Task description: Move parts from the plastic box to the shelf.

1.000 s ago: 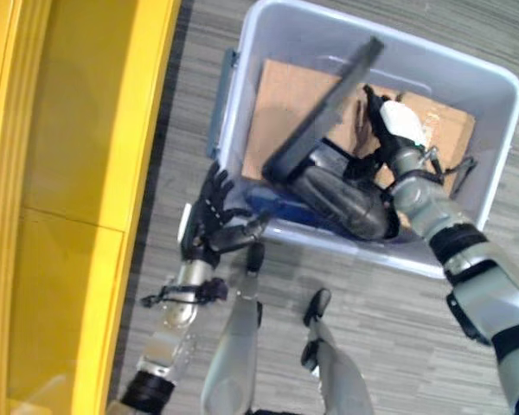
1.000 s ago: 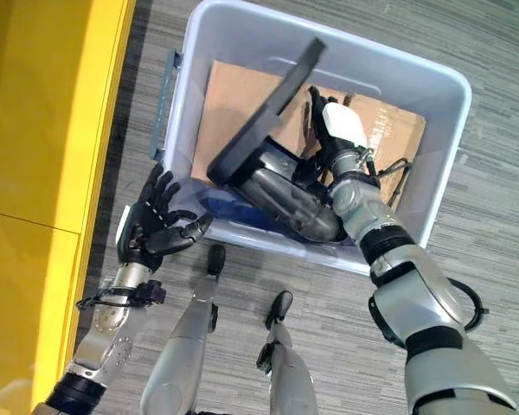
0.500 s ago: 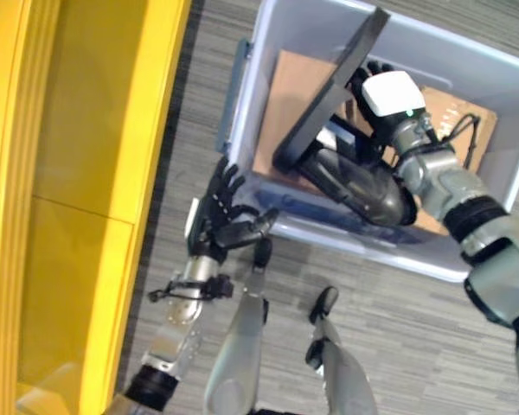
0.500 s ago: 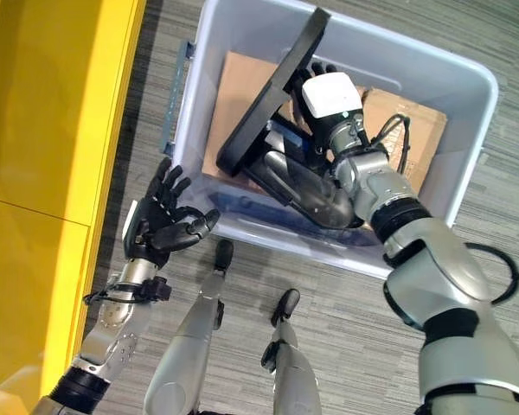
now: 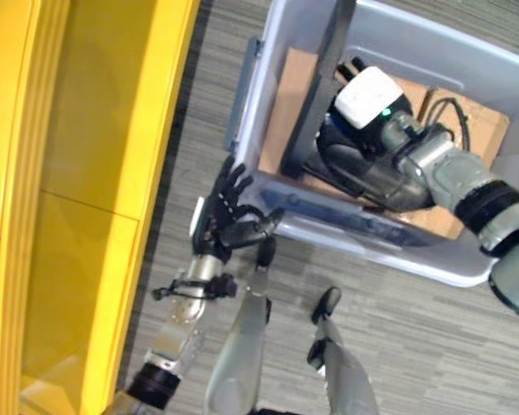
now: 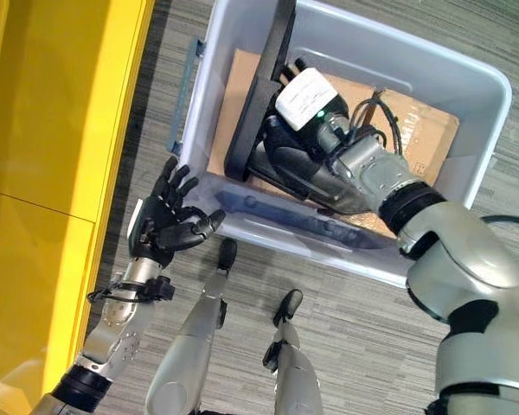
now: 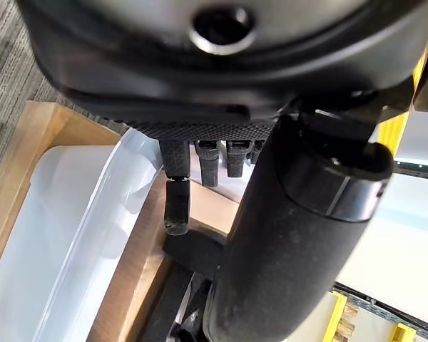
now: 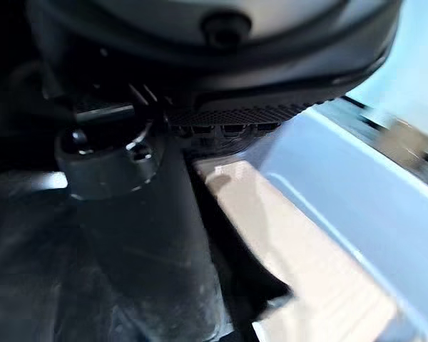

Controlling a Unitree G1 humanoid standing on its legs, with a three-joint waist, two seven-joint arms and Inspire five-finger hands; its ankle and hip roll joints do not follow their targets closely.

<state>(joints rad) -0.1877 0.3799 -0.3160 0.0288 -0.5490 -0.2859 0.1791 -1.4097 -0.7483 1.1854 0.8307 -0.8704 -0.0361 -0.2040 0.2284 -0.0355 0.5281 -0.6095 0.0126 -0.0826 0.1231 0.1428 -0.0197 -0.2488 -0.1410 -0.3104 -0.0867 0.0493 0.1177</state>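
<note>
The pale plastic box [image 5: 372, 246] sits on the floor, lined with cardboard [image 6: 242, 95]. A long flat black panel [image 5: 324, 78] stands steeply on edge inside it, with a dark rounded part [image 6: 307, 177] lying at its foot. My right hand [image 5: 363, 95], with a white cover on its back, is down in the box, pressed against the panel above the rounded part. Its thumb [image 8: 114, 160] lies along a dark surface. My left hand [image 5: 229, 216] hovers open and spread outside the box's near left corner, holding nothing.
The yellow shelf [image 5: 69, 173] runs along the left side, a strip of grey floor [image 5: 182, 156] between it and the box. A blue latch [image 6: 188, 95] sticks out from the box's left wall. In the left wrist view the box rim [image 7: 93, 214] shows past my straight fingers [image 7: 177, 206].
The camera has shifted. My right hand has moved left inside the box against the panel, which has gone from leaning to nearly upright. My left hand has kept its pose.
</note>
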